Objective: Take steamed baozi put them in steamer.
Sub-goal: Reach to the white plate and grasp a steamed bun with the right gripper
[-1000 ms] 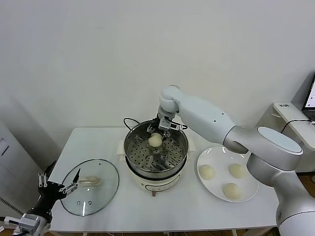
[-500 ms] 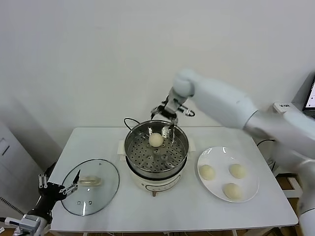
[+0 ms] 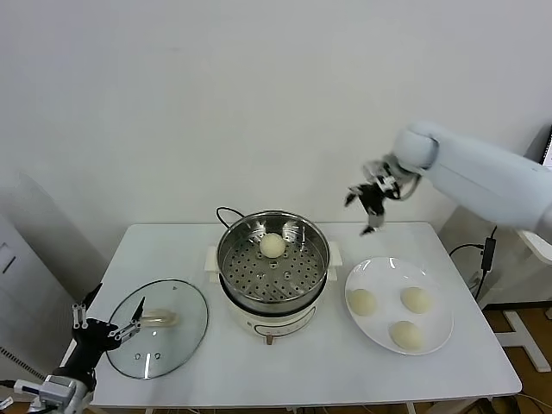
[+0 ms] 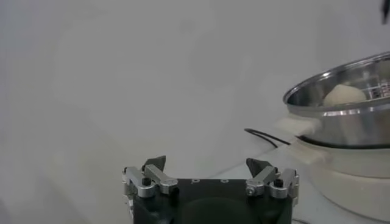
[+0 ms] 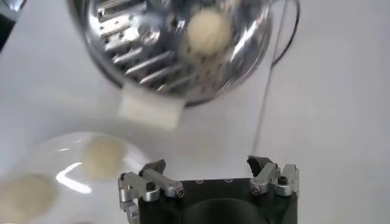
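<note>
White wall backs a white table (image 3: 328,362) that carries a steamer (image 3: 273,267), a plate (image 3: 435,341) and a glass lid (image 3: 159,328). One bun (image 3: 272,246) sits on the steamer's perforated floor, toward its far side. Three more buns (image 3: 362,301) lie on the plate, which stands just beside the steamer on the right-hand side of the table.

High above the table, the right gripper (image 3: 373,200) hangs in the air with its fingers (image 5: 149,176) spread wide and nothing between them. Below and ahead of those fingers, the right wrist view shows the steamer (image 5: 170,49) with its single bun (image 5: 207,30), and part of the plate with buns (image 5: 100,155) on it.

At the near left edge of the table, the left gripper (image 3: 108,328) is held high with its fingers (image 4: 155,173) wide apart and empty, just beside the lid's rim. Ahead of its fingers stand the steamer (image 4: 341,112) and its bun (image 4: 344,94), well apart from them.
</note>
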### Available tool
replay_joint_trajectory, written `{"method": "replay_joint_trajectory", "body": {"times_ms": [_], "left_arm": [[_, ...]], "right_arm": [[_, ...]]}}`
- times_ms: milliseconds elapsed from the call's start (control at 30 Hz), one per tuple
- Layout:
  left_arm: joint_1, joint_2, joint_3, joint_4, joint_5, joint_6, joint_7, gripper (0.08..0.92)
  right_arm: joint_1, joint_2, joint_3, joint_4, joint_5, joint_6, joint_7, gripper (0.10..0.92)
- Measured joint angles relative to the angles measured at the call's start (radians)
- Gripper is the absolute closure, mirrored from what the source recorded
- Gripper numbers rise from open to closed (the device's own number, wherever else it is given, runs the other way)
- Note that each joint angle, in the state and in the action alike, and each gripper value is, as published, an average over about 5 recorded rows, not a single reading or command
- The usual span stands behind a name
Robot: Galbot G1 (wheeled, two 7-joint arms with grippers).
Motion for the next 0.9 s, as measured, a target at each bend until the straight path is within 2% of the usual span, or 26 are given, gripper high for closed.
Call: {"method": "replay_joint_trajectory", "body": {"times_ms": [367,900], "left_arm": [[0.005,-0.003,-0.001,0.0,0.01,0.001,-0.001,0.177],[0.016,-0.008,-0.006,-0.002,0.014,0.001,-0.001,0.177]], "right_arm": [[-0.189,-0.068,0.06,0.066,-0.053,-0.043,0.036,0.203],[-0.354,-0.016,0.171,-0.002,-0.121,-0.046,0.066,0.203]]}}
